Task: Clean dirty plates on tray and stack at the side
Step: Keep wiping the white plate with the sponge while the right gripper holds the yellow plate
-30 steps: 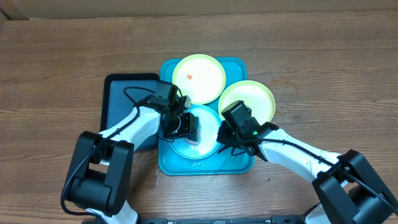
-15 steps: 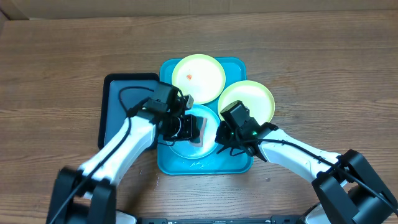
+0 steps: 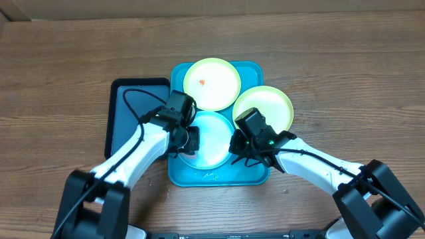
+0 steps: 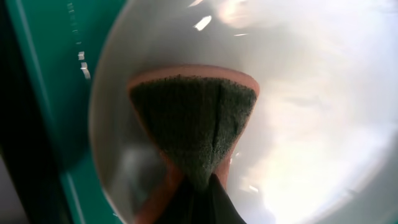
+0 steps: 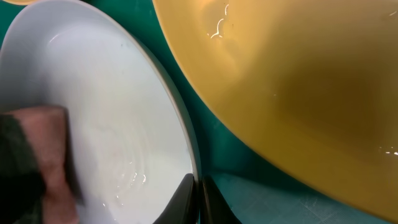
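the teal tray (image 3: 178, 174) is lying flat on the wooden table (image 3: 345, 60) with its long side running from the robot's edge toward the far edge, and the dark tray (image 3: 129, 113) is sitting against its left side. the blue plate (image 3: 214, 136) is resting in the near half of the teal tray, one green plate (image 3: 212, 83) in the far half and the other green plate (image 3: 263, 108) overhanging the right rim. the left claw (image 3: 188, 141) is gripping a sponge (image 4: 193, 121) with a dark scouring face, holding it against the blue plate's left part, while the right claw (image 3: 236, 147) is pinching the blue plate's right rim between closed fingers (image 5: 183, 202).
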Robot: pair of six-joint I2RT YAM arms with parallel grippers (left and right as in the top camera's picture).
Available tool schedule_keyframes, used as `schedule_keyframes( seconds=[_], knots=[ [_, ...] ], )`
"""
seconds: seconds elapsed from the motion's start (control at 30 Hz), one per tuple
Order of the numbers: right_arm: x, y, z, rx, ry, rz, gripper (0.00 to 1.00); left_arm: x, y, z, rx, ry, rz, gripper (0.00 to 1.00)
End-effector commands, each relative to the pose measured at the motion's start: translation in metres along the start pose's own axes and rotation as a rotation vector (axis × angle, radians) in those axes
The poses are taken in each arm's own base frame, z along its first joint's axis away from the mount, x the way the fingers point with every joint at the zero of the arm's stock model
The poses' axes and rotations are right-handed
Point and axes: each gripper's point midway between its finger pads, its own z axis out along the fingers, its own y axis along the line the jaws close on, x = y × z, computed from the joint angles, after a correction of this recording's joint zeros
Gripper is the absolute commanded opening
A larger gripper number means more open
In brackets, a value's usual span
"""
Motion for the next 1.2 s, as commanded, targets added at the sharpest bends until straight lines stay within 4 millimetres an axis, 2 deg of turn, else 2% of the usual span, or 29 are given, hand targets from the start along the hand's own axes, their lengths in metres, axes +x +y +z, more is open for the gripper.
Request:
schedule_keyframes(
  seconds=[0.0,0.07,0.23,0.37,0.53,0.63,0.83,0.93,1.07,1.17],
  knots=[
    [0.000,0.006,-0.002,-0.022,-0.002,-0.007,0.04,-0.002,0.017,0.009,-0.093,-0.003,-0.005,0.04],
    [0.000,0.006,-0.002,-0.022,-0.002,-0.007,0.04,0.001,0.013,0.011,-0.067,0.013,-0.010,0.04],
    [0.000,0.006,-0.002,-0.022,-0.003,-0.007,0.04,0.011,-0.014,0.013,0.073,0.070,-0.003,0.04],
    [0.000,0.006,-0.002,-0.022,-0.003,-0.007,0.04,0.015,-0.039,0.009,0.217,0.103,-0.002,0.04],
    [0.000,0.006,-0.002,-0.022,-0.003,-0.006,0.04,0.020,-0.056,0.003,0.321,0.137,-0.002,0.04],
    [0.000,0.006,-0.002,-0.022,-0.003,-0.007,0.04,0.017,-0.056,-0.002,0.316,0.125,0.002,0.04],
    [0.001,0.005,-0.002,-0.019,-0.001,-0.006,0.04,-0.010,-0.049,-0.028,0.244,-0.013,0.024,0.04],
    [0.001,0.005,-0.002,-0.019,0.000,-0.006,0.04,-0.023,-0.033,-0.039,0.142,-0.102,0.025,0.04],
    [0.000,0.006,-0.002,-0.019,-0.001,-0.006,0.04,-0.034,-0.006,-0.040,-0.010,-0.166,0.013,0.04],
    [0.000,0.006,-0.002,-0.020,-0.001,-0.006,0.04,-0.034,-0.001,-0.036,-0.041,-0.162,0.021,0.04]
  ],
)
